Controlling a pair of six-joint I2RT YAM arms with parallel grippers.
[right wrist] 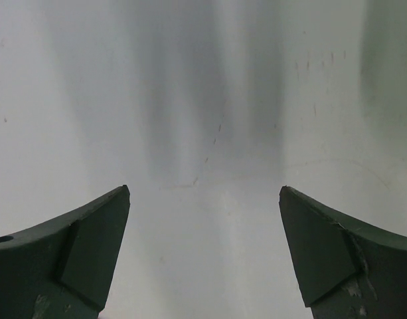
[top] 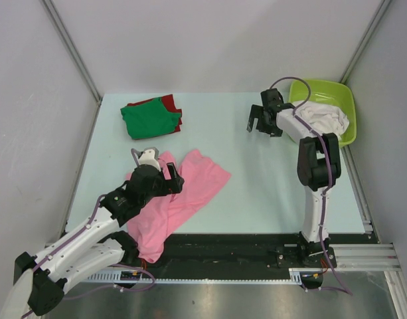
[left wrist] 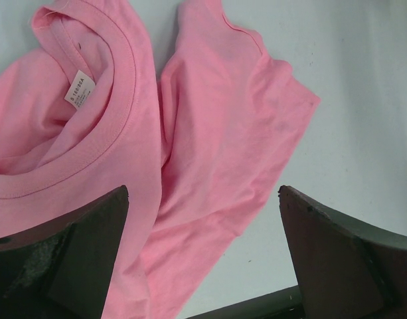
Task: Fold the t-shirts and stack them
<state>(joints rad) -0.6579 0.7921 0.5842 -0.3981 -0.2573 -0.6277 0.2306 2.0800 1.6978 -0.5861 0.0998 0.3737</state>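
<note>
While the left gripper [left wrist: 203, 199] hangs wide open and empty, the rumpled pink t-shirt [left wrist: 216, 133] lies beneath its jaws, neck label [left wrist: 79, 88] showing. Farther off, the right gripper [right wrist: 203, 196] gapes empty, with the green t-shirt [top: 149, 119] on the red t-shirt [top: 170, 102] well to its left.

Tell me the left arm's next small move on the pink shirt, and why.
Probably lower the left gripper and pinch the pink t-shirt near its collar. The jaws stand open and empty just above it, and the shirt lies crumpled and unfolded, so it likely needs spreading flat first.
</note>
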